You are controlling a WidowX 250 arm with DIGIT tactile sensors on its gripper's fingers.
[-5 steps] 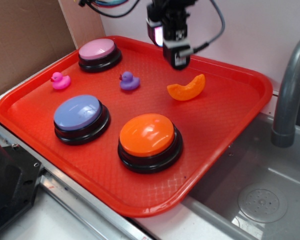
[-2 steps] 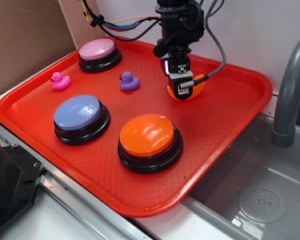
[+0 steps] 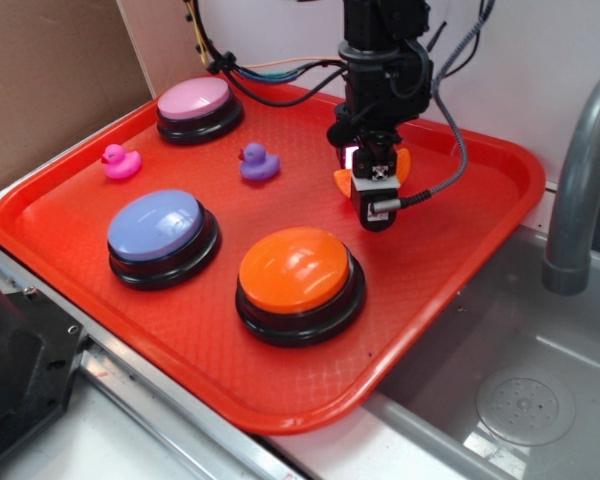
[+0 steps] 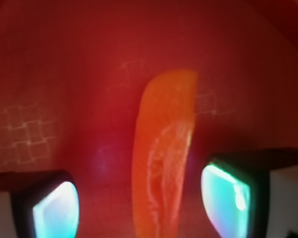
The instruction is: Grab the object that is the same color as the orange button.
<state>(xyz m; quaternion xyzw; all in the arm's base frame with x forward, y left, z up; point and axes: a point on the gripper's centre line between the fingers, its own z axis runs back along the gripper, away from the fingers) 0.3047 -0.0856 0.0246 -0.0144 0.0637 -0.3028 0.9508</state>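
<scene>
The object, a small orange crescent slice [image 4: 161, 158], lies on the red tray [image 4: 54, 74] between my two fingers, with a gap on each side. My gripper [image 4: 144, 203] is open and lowered around it. In the exterior view the gripper [image 3: 377, 205] covers most of the orange slice [image 3: 342, 180]; only its two ends show at either side of the fingers. The orange button [image 3: 298, 272], a glossy dome on a black base, sits in front of the gripper, nearer the tray's front edge.
A pink-domed button [image 3: 198, 105] stands at the tray's back left and a blue-lavender one [image 3: 160, 232] at the front left. A pink duck [image 3: 120, 160] and a purple duck [image 3: 258, 161] lie between them. A grey faucet [image 3: 580, 190] and sink [image 3: 520, 400] are at the right.
The gripper has come down from above the tray's back onto the orange slice, and its fingers now straddle the slice. The slice and buttons have not moved.
</scene>
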